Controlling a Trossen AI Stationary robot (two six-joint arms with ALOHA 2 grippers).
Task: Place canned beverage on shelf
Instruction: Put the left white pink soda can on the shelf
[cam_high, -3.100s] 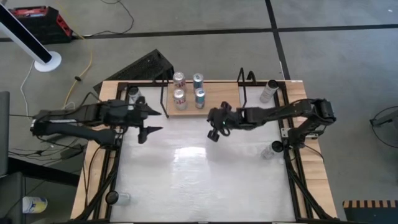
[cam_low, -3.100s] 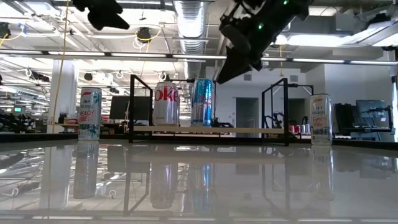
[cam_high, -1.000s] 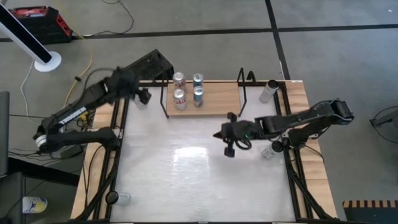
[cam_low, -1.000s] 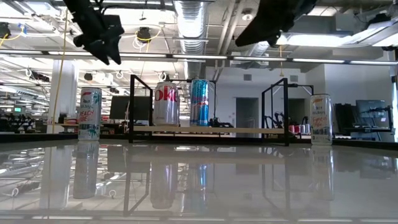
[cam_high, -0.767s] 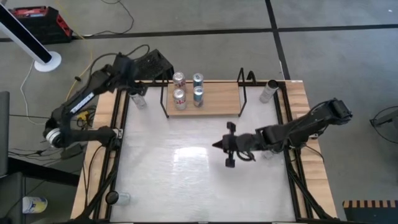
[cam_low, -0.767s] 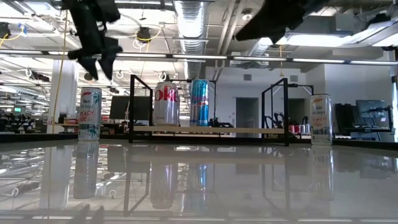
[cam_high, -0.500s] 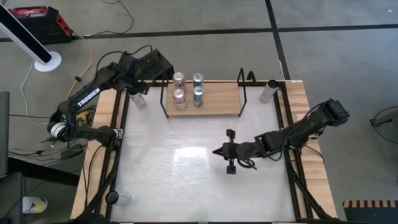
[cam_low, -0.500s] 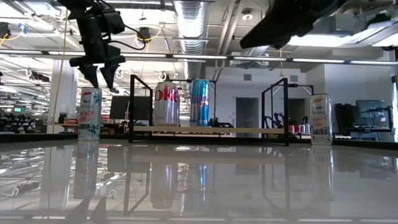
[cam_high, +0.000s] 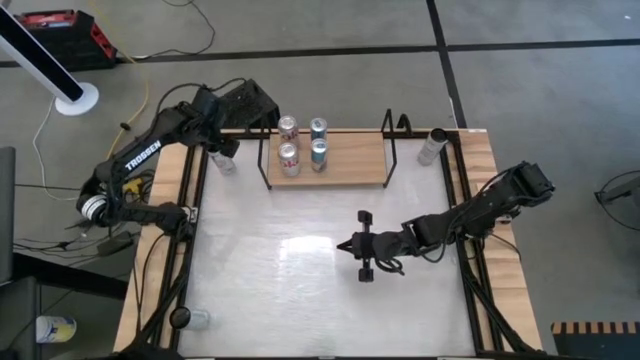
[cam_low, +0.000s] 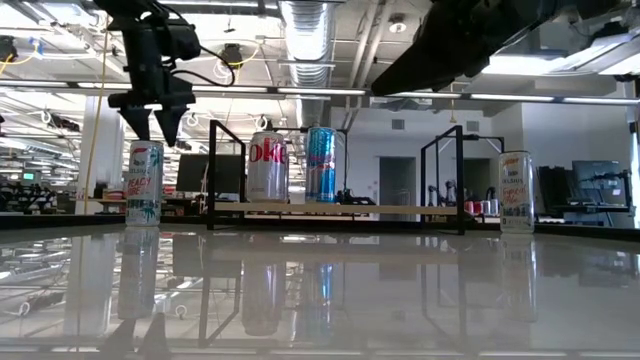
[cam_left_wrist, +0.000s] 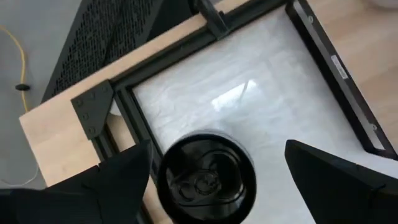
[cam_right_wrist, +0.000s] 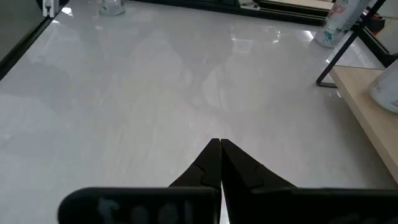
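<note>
Left claw spread over a loose can

Left claw (cam_high: 222, 150) is seen with its fingers (cam_left_wrist: 93, 186) spread wide, held directly above a loose can (cam_left_wrist: 205, 180) without touching it. Three seconds ago this claw was held over the left edge of the surface (cam_high: 290, 300); it has since been carried to the far left corner and, in the last half second, lowered slightly. The right claw (cam_high: 345, 244), pressed together and holding nothing, has been drawn back from the shelf (cam_high: 355, 162) to the middle of the surface.

The can's dark top, framed between the left fingers, is shown only by the left wrist view. The gap between fingertips and can is made plain by the low view.

Four shelved cans (cam_high: 319, 128) are counted from above, in two rows of two, just to the right of the left claw; only two are shown from table height. A second loose can (cam_low: 515, 190) is seen beyond the shelf's other end.
</note>
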